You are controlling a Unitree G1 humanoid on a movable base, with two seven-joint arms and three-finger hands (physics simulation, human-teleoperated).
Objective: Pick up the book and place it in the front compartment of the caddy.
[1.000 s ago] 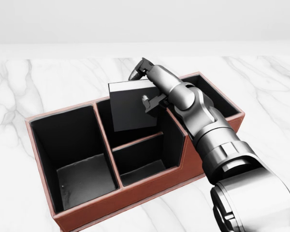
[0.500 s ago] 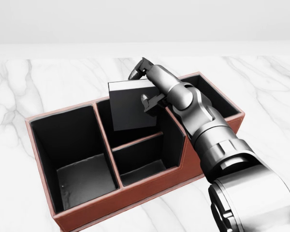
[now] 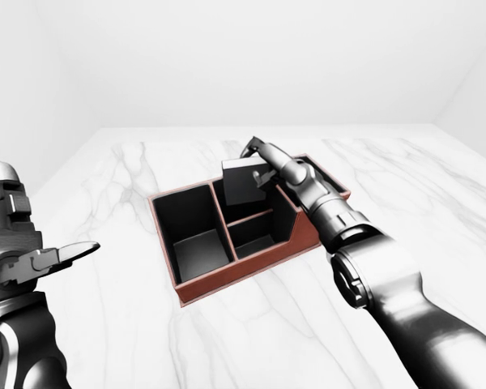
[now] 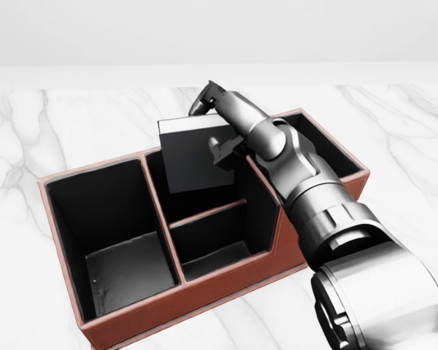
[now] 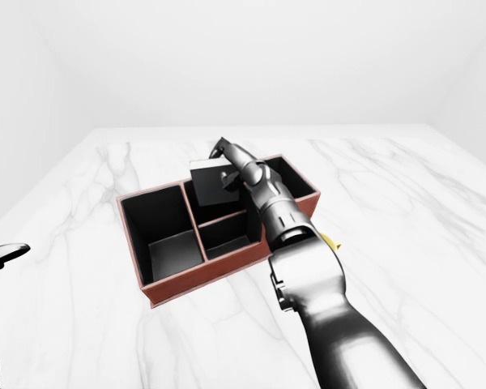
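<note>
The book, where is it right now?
In the head view the book is near the middle, held tilted by the right hand over the caddy's upper middle compartment.

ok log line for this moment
right hand: shut on book | book: tilted, over caddy middle far compartment, not released | left hand: open, idle at left | table: marble

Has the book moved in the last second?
Yes. The book has shifted slightly up and left in the head view against the unmoved caddy, held by the right hand.
</note>
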